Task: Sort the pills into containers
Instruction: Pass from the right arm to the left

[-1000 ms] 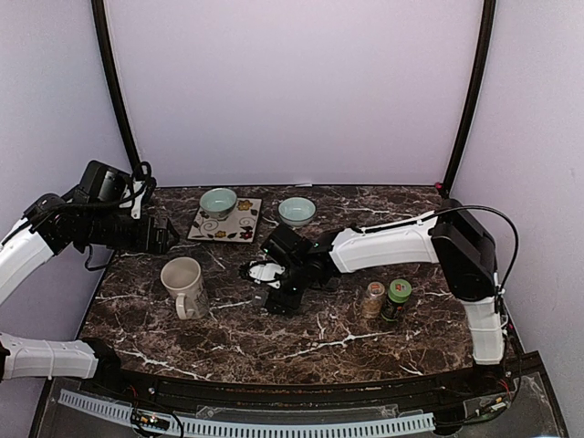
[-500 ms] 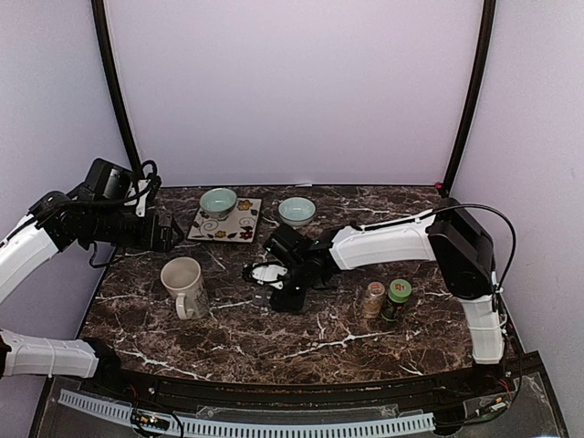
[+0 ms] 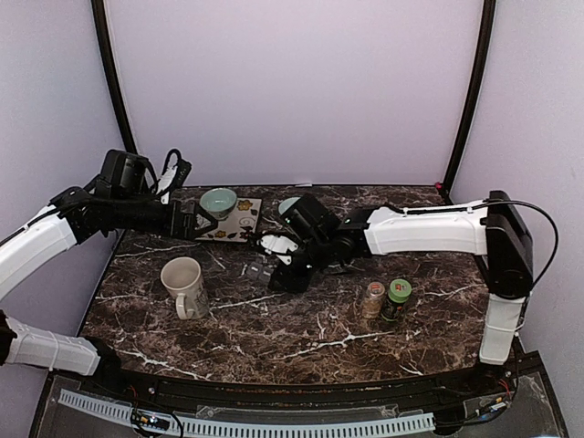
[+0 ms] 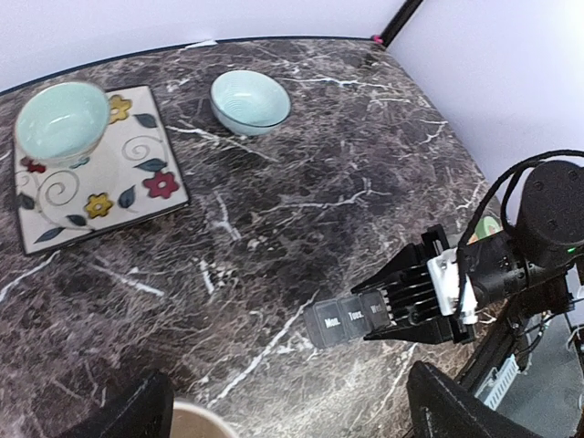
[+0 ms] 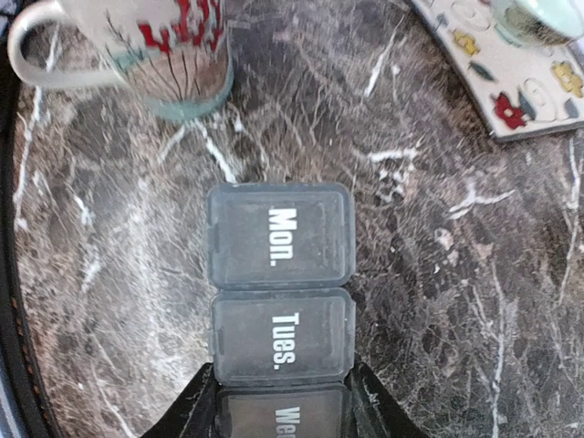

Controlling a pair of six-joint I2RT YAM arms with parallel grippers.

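Observation:
A dark translucent pill organizer (image 3: 258,270) with lids marked Mon., Tues. and Wed. sticks out leftward from my right gripper (image 3: 278,274), which is shut on its Wed. end. From the right wrist the organizer (image 5: 280,283) fills the middle, its end wedged between the fingers of the right gripper (image 5: 283,401). The left wrist view shows the same organizer (image 4: 351,317) held over the marble. My left gripper (image 3: 196,222) hovers open by the flowered plate (image 3: 242,225), holding nothing. Two pill bottles, a brown one (image 3: 373,297) and a green-capped one (image 3: 397,300), stand at the right. No loose pills show.
A beige mug (image 3: 183,285) stands at the left front. A pale green bowl (image 3: 219,202) sits on the plate, and a second bowl (image 3: 290,206) is partly hidden behind my right arm. Black frame posts rise at both back corners.
My right gripper has shut on the organizer and lifted it. My left arm has swung right, toward the plate, still open.

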